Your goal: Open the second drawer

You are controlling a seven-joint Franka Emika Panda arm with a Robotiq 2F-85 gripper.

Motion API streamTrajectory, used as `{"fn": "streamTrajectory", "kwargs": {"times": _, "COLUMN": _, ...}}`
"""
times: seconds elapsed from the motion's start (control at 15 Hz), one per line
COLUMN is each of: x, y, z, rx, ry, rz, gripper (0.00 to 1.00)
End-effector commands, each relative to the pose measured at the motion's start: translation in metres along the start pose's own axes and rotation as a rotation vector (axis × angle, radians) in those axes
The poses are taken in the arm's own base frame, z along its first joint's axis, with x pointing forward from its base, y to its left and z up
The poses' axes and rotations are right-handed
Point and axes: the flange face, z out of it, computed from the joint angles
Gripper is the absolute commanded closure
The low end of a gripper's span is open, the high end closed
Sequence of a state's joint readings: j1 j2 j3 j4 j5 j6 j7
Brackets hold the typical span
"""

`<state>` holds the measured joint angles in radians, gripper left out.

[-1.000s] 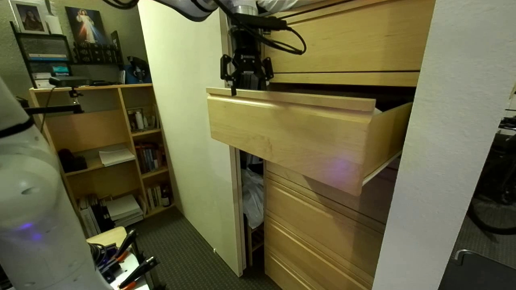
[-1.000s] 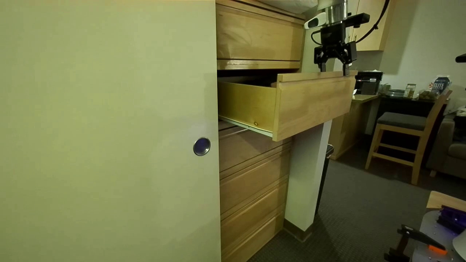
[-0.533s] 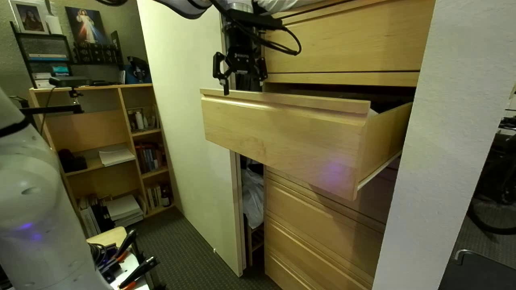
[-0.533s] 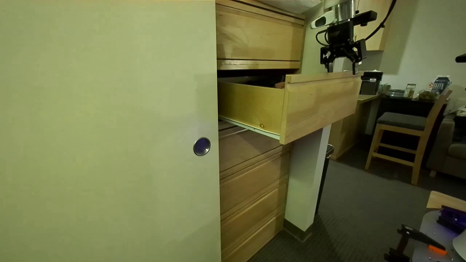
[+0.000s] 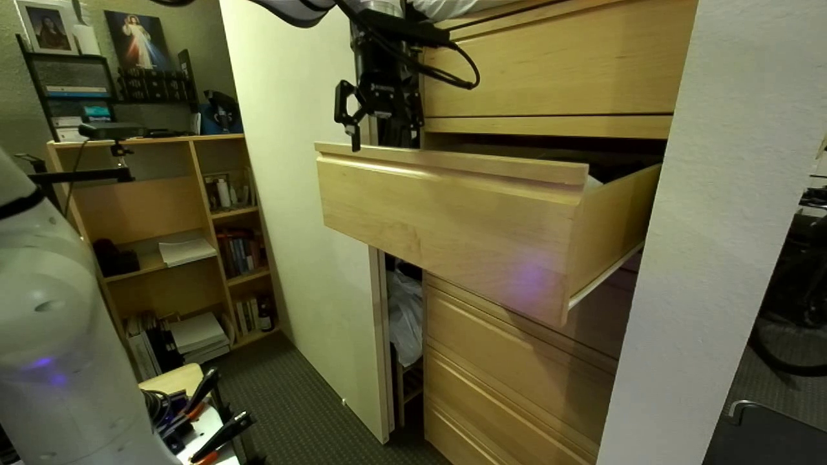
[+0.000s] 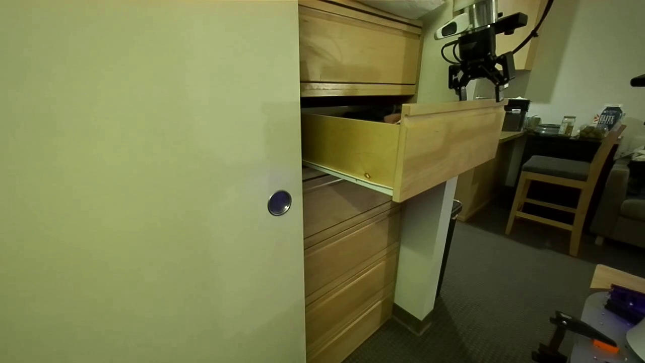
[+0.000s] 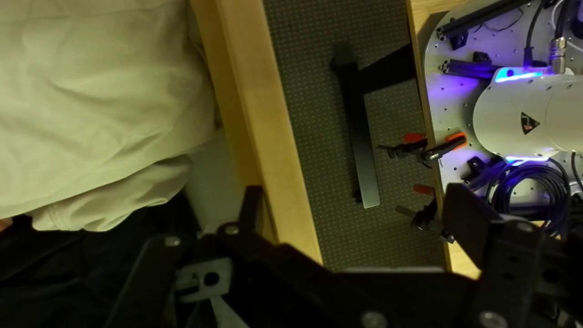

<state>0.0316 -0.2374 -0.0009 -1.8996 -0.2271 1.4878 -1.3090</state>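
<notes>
Second drawer [image 5: 446, 219] is sticking well out toward the near side, right below the top drawer front [image 5: 562, 71], with closed drawer fronts [image 5: 510, 349] underneath. Gripper [image 6: 480, 96] points straight down over the drawer's top edge, toward the far right end in an exterior view. Jaws are spread really wide, so nothing's actually clamped. From the wrist view, one fingertip [image 7: 252, 200] is right at the inner side of the front panel [image 7: 266, 118], and the opposite one is well apart on the outer side; can't tell if the close one touches. Pale cloth [image 7: 100, 114] lies inside the drawer. Tall cream door panel [image 5: 303, 213] on the left, white wall [image 5: 704, 226] on the right in an exterior view.
</notes>
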Motion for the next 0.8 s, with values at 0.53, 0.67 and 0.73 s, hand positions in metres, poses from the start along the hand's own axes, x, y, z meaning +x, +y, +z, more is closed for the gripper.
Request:
{"fn": "streamTrajectory", "kwargs": {"times": 0.53, "x": -0.01, "y": -0.014, "z": 0.003, "rx": 0.027, "ry": -0.024, "rz": -0.04, "gripper": 0.0}}
{"fn": "streamTrajectory", "kwargs": {"times": 0.67, "x": -0.008, "y": -0.01, "z": 0.001, "rx": 0.016, "ry": -0.015, "rz": -0.023, "gripper": 0.0}}
{"fn": "streamTrajectory", "kwargs": {"times": 0.73, "x": -0.006, "y": -0.004, "z": -0.002, "rx": 0.005, "ry": -0.004, "rz": -0.002, "gripper": 0.0}}
